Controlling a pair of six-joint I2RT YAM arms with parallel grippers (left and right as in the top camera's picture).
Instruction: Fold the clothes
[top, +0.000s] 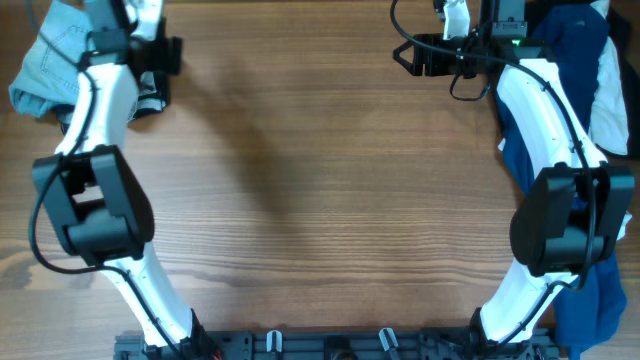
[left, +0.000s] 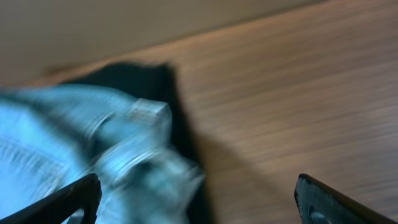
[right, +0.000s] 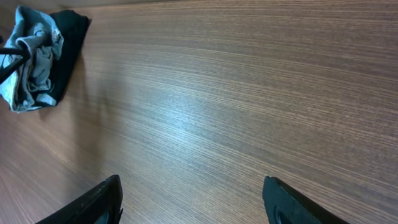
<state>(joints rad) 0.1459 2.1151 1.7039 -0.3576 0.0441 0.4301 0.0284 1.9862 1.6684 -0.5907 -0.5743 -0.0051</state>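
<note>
The light-blue denim shorts (top: 48, 55) lie crumpled at the table's far left corner, partly on a black garment (top: 150, 100). My left gripper (top: 162, 58) is open just right of them. In the left wrist view its fingers (left: 199, 208) straddle the edge of the blurred shorts (left: 74, 143) and the black garment (left: 158, 81), gripping nothing. My right gripper (top: 405, 55) is open and empty at the far right, over bare wood (right: 193, 199). From there the shorts (right: 28, 62) and black garment (right: 69, 40) show far off.
A pile of navy-blue garments (top: 565, 55) with a white one (top: 612, 95) lies along the right edge. Blue cloth (top: 600, 300) hangs off near the right arm's base. The wooden table (top: 320, 200) stretches between the arms.
</note>
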